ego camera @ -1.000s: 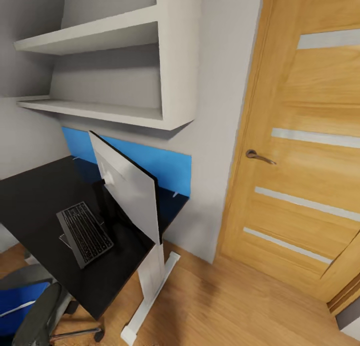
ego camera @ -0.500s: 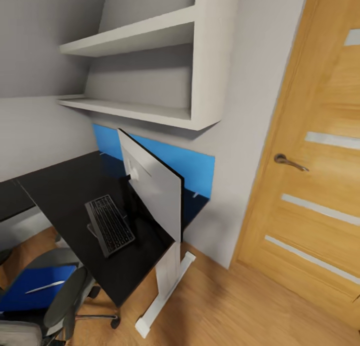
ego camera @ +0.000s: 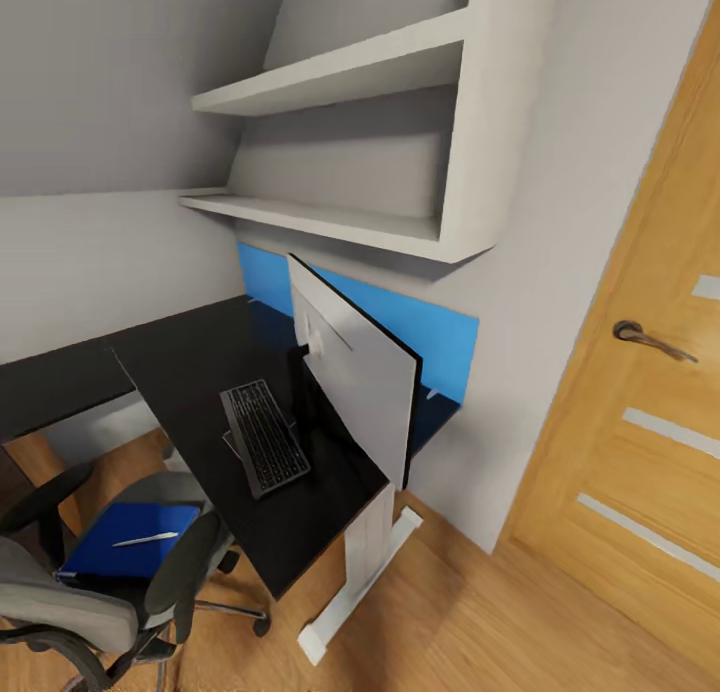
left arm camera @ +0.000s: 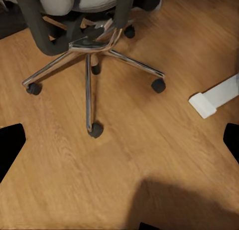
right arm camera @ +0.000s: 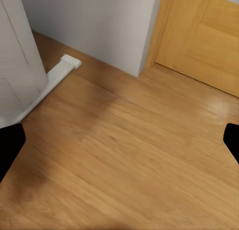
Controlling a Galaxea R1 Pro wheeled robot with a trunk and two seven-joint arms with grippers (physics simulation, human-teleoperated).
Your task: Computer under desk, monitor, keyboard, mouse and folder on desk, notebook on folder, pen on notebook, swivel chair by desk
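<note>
So the black L-shaped desk [ego camera: 190, 372] sits in the corner under two white wall shelves [ego camera: 340, 142], with a blue wall panel [ego camera: 440, 342] behind it. The monitor [ego camera: 360, 377] stands on the desk with its white back toward the camera, and the keyboard [ego camera: 264, 437] lies on the desk right beside it, on the back side, looking a bit propped up on something underneath.

The swivel chair [ego camera: 110, 582] is pulled up near the desk's edge. The blue folder [ego camera: 125, 542] is on its seat with the white pen [ego camera: 145, 540] lying on top. The left wrist view looks down on the chair's chrome star base [left arm camera: 89, 65] and the wood floor [left arm camera: 119, 155].

Both end effectors look spread wide: the fingertips [left arm camera: 11, 147] [right arm camera: 10, 145] only peek in at opposite edges of each wrist view, nothing between them. A wooden door [ego camera: 650, 422] stands to the right.
</note>
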